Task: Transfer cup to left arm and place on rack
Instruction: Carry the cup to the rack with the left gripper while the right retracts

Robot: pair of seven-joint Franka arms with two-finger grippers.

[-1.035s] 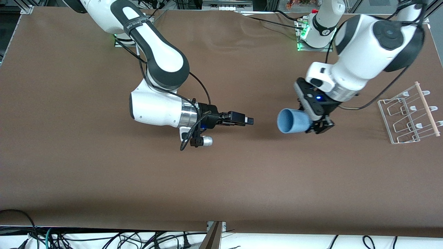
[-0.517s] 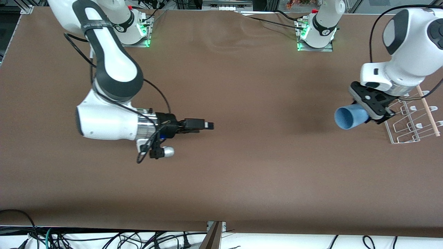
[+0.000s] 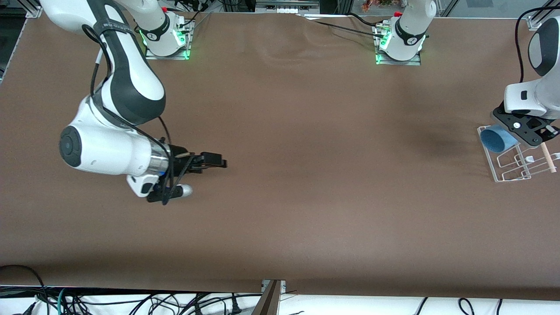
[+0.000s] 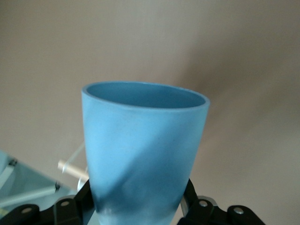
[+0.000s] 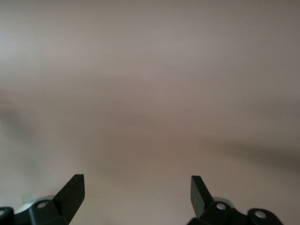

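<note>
- Front view: the left gripper (image 3: pixel 525 131) hangs over the rack (image 3: pixel 503 170) at the left arm's end of the table (image 3: pixel 306 175), its fingers clamped on the cup (image 3: pixel 496 139).
- Front view: the cup, a light-blue tumbler, is carried tilted on its side, its open mouth turned toward the right arm's end of the table; it lies over the rack's edge that faces the table's middle.
- Front view: the rack's wooden rod (image 3: pixel 547 157) shows partly below the gripper; the looped prongs nearer to the camera are uncovered.
- Left wrist view: the cup (image 4: pixel 145 154) fills the middle of the frame, its base seated between the gripper's fingers (image 4: pixel 75 206); the rod's end (image 4: pixel 70 168) shows just beside it.
- Front view: the right gripper (image 3: pixel 214 159) is over bare table toward the right arm's end, well apart from the cup, pointing toward the table's middle.
- Right wrist view: the right gripper (image 5: pixel 136 192) has its fingertips (image 5: pixel 75 187) spread wide apart, with nothing between them.
</note>
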